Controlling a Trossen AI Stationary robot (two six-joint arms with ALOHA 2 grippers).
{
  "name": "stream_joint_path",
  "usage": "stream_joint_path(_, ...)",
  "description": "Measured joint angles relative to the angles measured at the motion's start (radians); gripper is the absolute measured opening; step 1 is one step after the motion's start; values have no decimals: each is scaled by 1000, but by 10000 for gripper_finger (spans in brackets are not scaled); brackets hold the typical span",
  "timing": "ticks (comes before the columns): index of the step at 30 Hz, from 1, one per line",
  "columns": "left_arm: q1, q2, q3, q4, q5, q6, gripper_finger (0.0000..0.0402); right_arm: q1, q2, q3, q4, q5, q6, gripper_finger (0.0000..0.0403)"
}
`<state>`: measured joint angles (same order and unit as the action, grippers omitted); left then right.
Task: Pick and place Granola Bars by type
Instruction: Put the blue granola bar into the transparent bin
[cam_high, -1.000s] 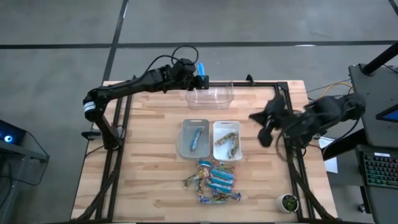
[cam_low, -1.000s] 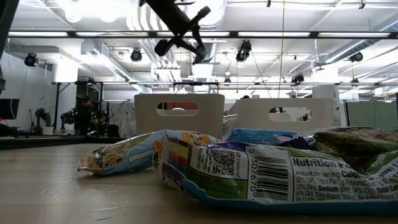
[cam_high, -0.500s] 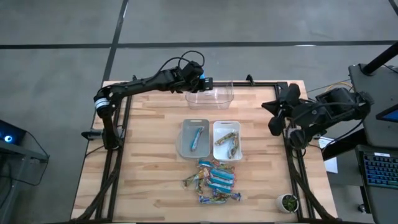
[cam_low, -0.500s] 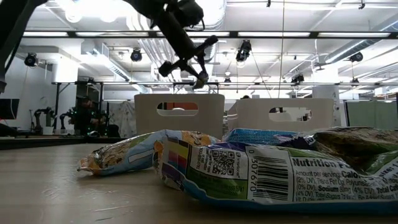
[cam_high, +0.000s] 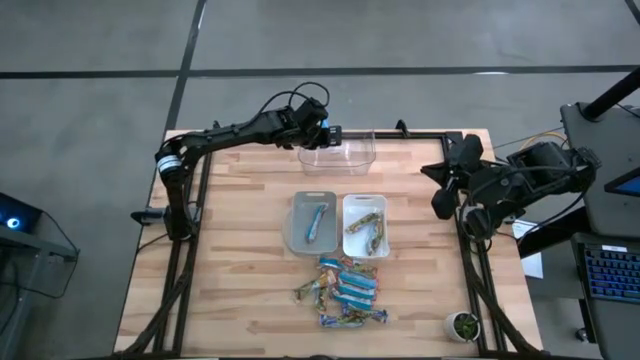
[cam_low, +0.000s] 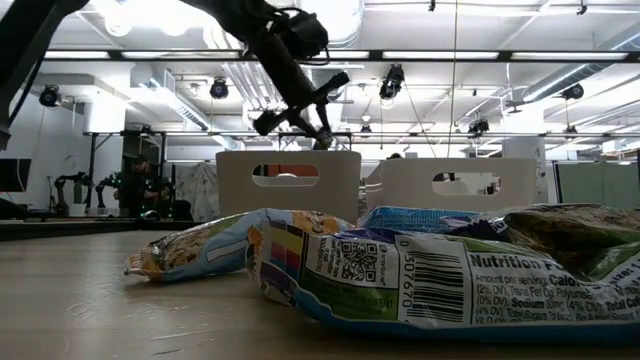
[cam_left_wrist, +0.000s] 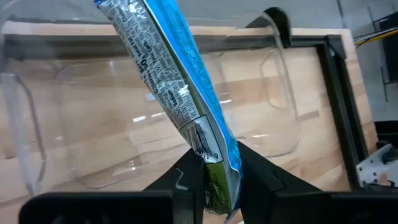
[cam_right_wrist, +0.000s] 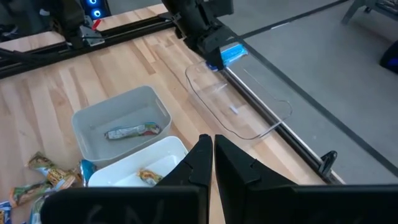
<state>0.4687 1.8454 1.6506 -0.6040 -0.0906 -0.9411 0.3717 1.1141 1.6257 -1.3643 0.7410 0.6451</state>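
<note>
So we've got a pale wooden tabletop (cam_high: 240, 250) in a big lab space with ceiling lights. Nearest the front edge sits the loose pile of shiny wrapped granola bars (cam_high: 345, 290), blue and greenish-gold mixed. Just behind it are a grey rectangular bin (cam_high: 296, 235) with one blue bar inside and a white rectangular bin (cam_high: 382, 235) with a couple of tan ones. Furthest back, the clear plastic bin (cam_high: 340, 155) sits by the far rim.

What worries us: the left hand (cam_left_wrist: 214, 177) is pinching a bright blue wrapped bar (cam_left_wrist: 168, 81) by one end only, so the long wrapper sticks out over the clear bin. If it lets go from this height and tilt, we reckon the bar could catch the bin's rim and flop onto the tabletop. Also, blue is already in the grey bin, so this might split the type.

Pose-wise, the left arm is stretched out long toward the back edge, hand above the clear bin's left end. The right hand (cam_right_wrist: 208, 152) is pressed together, empty, parked off the right side.
</note>
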Motion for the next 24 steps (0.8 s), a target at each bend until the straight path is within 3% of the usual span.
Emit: stream_joint_path(24,29,0,-131,-10,72,22,53,1,0,-2,1,3,-10,9)
